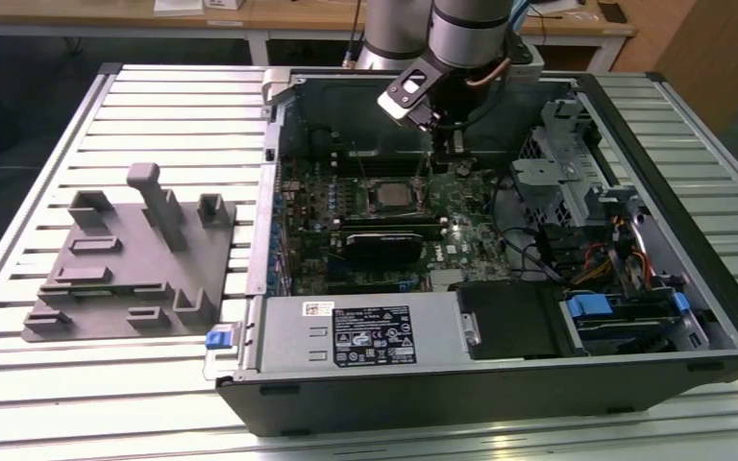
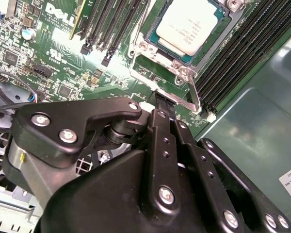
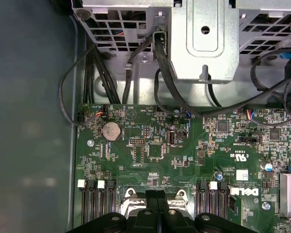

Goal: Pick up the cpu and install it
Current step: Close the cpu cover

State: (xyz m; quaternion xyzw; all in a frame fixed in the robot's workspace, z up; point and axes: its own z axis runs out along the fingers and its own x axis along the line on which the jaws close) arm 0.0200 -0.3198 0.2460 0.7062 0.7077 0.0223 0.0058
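Observation:
The cpu (image 1: 388, 197) lies flat in its socket on the green motherboard (image 1: 472, 245), silvery top up, inside the open computer case. In the second wrist view the cpu (image 2: 191, 24) sits square within the metal socket frame (image 2: 148, 73). My gripper (image 1: 445, 149) hangs just behind the socket, toward the case's back wall. Its black fingers (image 2: 161, 114) are pressed together with nothing between them. Their tips reach down close to the frame's edge and the thin metal lever (image 2: 195, 97). In the first wrist view the gripper (image 3: 156, 195) stands between the memory slots.
A grey plastic tray (image 1: 126, 259) with upright posts rests on the slatted table at the exterior view's left. Inside the case are black cables (image 3: 160, 58), metal drive cages (image 1: 568, 144), a silvery-grey power supply (image 1: 369, 331) and memory slots (image 2: 111, 24) beside the socket.

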